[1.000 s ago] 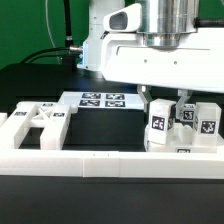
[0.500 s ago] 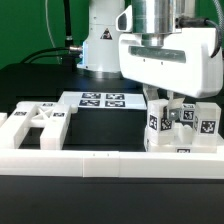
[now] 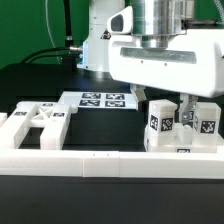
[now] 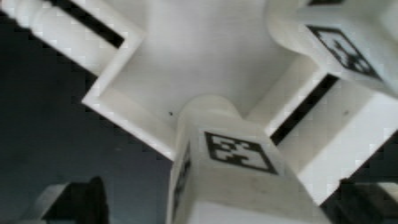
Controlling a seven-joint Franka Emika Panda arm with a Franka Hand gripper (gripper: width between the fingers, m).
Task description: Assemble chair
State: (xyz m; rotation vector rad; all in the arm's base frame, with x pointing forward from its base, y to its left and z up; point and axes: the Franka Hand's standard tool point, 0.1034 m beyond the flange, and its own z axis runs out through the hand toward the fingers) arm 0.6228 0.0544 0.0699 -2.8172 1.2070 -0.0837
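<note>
At the exterior view's right, my gripper hangs over a cluster of white chair parts. It straddles an upright square leg with a black-and-white tag. Another tagged block stands beside it. In the wrist view the leg rises between the two dark fingers, with a gap on each side. My gripper is open and holds nothing. Behind the leg lies a white slotted panel. A second flat slotted panel lies at the exterior view's left.
The marker board lies flat behind the middle of the black table. A long plain white border rail runs along the front edge. The arm's base stands at the back, with a cable beside it.
The jaws have spread apart and let go of the upright leg. The gripper body has turned slightly over the last half second.
</note>
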